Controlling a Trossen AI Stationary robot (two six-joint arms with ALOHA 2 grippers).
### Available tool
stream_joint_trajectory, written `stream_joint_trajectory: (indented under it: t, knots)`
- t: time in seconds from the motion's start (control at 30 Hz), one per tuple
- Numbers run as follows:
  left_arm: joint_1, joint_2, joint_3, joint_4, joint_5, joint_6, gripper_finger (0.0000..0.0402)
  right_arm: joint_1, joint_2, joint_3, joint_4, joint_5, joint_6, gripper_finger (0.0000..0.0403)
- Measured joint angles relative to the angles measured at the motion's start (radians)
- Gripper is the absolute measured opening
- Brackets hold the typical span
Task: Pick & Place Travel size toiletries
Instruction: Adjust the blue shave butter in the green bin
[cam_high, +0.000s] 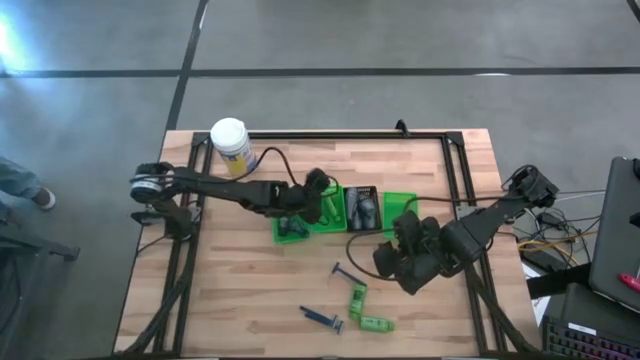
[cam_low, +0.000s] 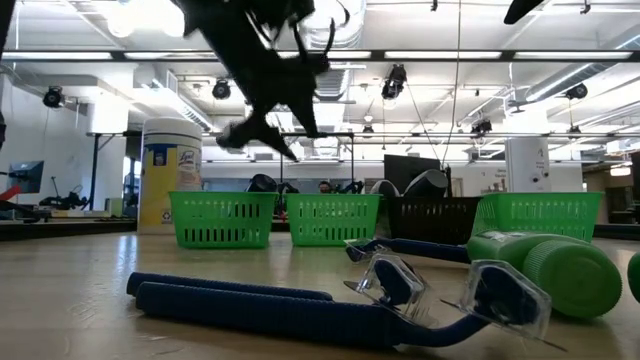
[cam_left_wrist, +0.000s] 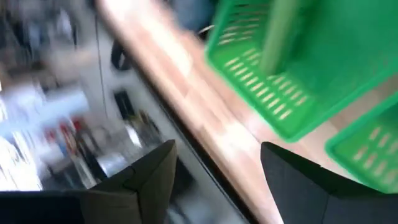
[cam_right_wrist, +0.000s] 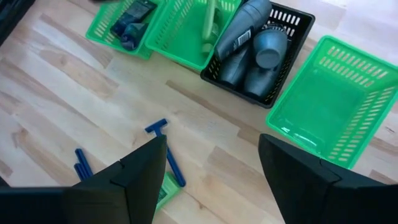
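Observation:
Four small bins stand in a row mid-table. The left green bin holds dark blue items, and the green bin beside it holds a slim green bottle. The black bin holds grey bottles. The right green bin shows nothing inside. A blue razor, two more razors and green bottles lie on the wood nearer me. My left gripper hangs open over the green bins. My right gripper is open above the table, near the loose razor.
A white canister with a yellow label stands at the far left corner of the table. A black frame rail runs along the table's far edge. Bare wood lies in front of the bins on the left.

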Motion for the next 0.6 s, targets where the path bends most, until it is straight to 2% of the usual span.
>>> stream_joint_trajectory:
  t: [0.07, 0.1, 0.2, 0.27, 0.33, 0.37, 0.5, 0.6]
  knots:
    - [-0.026, -0.031, 0.034, -0.110, 0.004, -0.217, 0.0237, 0.000, 0.000, -0.002, 0.000, -0.001, -0.005, 0.0246]
    - [-0.037, -0.044, 0.065, -0.193, 0.043, -0.344, 0.0234, 0.000, 0.000, -0.002, 0.000, 0.000, -0.005, 0.0247]
    - [-0.047, -0.060, 0.186, -0.470, 0.289, -0.777, 0.0221, 0.000, 0.000, -0.007, 0.000, -0.001, -0.004, 0.0252]
    - [-0.044, -0.072, 0.236, -0.584, 0.489, -0.921, 0.0208, 0.000, 0.000, -0.010, 0.000, -0.002, -0.004, 0.0256]
    - [-0.047, -0.099, 0.236, -0.602, 0.655, -0.872, 0.0199, 0.000, 0.000, -0.011, 0.001, -0.002, -0.004, 0.0258]
    - [-0.055, -0.116, 0.221, -0.584, 0.693, -0.822, 0.0195, -0.001, 0.000, -0.013, 0.001, -0.002, -0.007, 0.0260]
    - [-0.059, -0.145, 0.124, -0.491, 0.677, -0.652, 0.0191, -0.002, 0.000, -0.022, 0.002, -0.001, -0.014, 0.0263]
    - [-0.049, -0.144, 0.045, -0.419, 0.665, -0.618, 0.0191, -0.001, 0.000, -0.034, 0.004, -0.001, -0.004, 0.0261]
